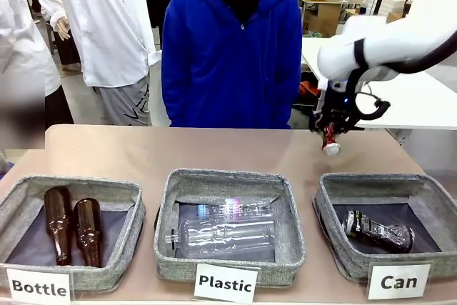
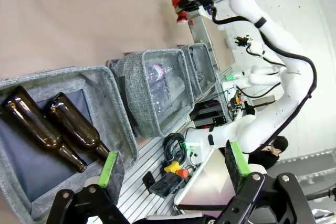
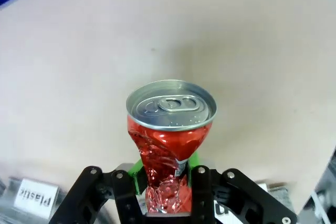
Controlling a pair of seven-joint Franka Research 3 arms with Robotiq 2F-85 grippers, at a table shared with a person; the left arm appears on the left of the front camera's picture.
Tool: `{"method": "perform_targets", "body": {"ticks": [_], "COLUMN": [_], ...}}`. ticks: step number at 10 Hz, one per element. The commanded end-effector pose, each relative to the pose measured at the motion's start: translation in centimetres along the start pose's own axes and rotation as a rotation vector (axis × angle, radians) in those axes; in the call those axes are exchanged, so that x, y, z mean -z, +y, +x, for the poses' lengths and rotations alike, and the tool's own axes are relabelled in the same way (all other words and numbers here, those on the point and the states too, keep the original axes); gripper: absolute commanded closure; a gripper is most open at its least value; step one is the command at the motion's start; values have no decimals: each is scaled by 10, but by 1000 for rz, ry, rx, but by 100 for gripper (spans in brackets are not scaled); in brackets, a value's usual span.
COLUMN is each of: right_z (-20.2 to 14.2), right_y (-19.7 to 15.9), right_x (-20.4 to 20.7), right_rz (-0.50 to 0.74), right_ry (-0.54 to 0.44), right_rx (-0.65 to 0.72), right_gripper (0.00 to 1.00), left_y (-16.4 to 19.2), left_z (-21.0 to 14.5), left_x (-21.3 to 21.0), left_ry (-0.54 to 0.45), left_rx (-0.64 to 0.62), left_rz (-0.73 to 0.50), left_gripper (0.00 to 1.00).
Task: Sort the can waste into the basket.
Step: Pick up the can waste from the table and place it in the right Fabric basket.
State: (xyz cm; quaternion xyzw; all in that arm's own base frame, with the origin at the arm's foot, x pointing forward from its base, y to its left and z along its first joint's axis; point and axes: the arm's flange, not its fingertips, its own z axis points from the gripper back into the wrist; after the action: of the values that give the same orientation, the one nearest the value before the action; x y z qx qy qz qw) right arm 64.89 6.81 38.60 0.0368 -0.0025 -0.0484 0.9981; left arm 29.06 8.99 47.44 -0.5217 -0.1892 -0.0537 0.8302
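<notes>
Your right claw (image 1: 332, 136) is clenched on the red can (image 1: 330, 140), crumpled at the waist where the green pads (image 3: 137, 172) bite, and it hangs above the bare worktop (image 1: 214, 149) just beyond the far rim of the "Can" basket (image 1: 335, 187). The black can (image 1: 378, 231) already lies inside that basket on its dark base, toward the middle. In the right wrist view the red can's (image 3: 170, 129) silver top points away from the claw, and the grip sits low on the crushed part, so judge it as a hold that could slip if you swing fast. Bring the arm back toward the robot's side until the can is over the open middle of the basket, clear of the grey wall, then lower it somewhat before letting go so it does not bounce out or strike the rim. Aim beside the black can rather than onto it. Your left claw (image 2: 173, 169) is released and wide, parked near the "Bottle" basket (image 2: 123, 129) with its two brown bottles (image 2: 73, 127); leave it there. The "Plastic" basket (image 1: 285, 230) sits next door, so keep the drop well right of it.
</notes>
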Motion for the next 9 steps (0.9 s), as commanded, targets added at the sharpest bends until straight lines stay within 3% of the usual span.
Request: {"method": "perform_targets", "body": {"ticks": [1,2,4,6,7,9], "right_z": [-55,-77,-125,-174,-200,-225], "right_y": [-24,-33,-45,-57,-67,-86], "right_x": [-47,-64,-85,-87,-83,-76], "right_rz": [202,283,442,432,337,245], "right_ry": [-76,-65,43,200,273,264], "right_rx": [-157,-257,-580,-1037,-1273,-1518], "right_gripper": [100,100,100,100,100,100], "left_y": [-2,-2,-2,-2,-2,-2], "left_z": [1,1,1,1,1,1], "left_x": [2,2,2,2,2,2], "left_ry": [-15,-15,-15,-15,-15,-15], "left_rx": [-6,-6,-6,-6,-6,-6], "left_rz": [-14,-14,-14,-14,-14,-14], "left_gripper": [0,0,0,0,0,0]}}
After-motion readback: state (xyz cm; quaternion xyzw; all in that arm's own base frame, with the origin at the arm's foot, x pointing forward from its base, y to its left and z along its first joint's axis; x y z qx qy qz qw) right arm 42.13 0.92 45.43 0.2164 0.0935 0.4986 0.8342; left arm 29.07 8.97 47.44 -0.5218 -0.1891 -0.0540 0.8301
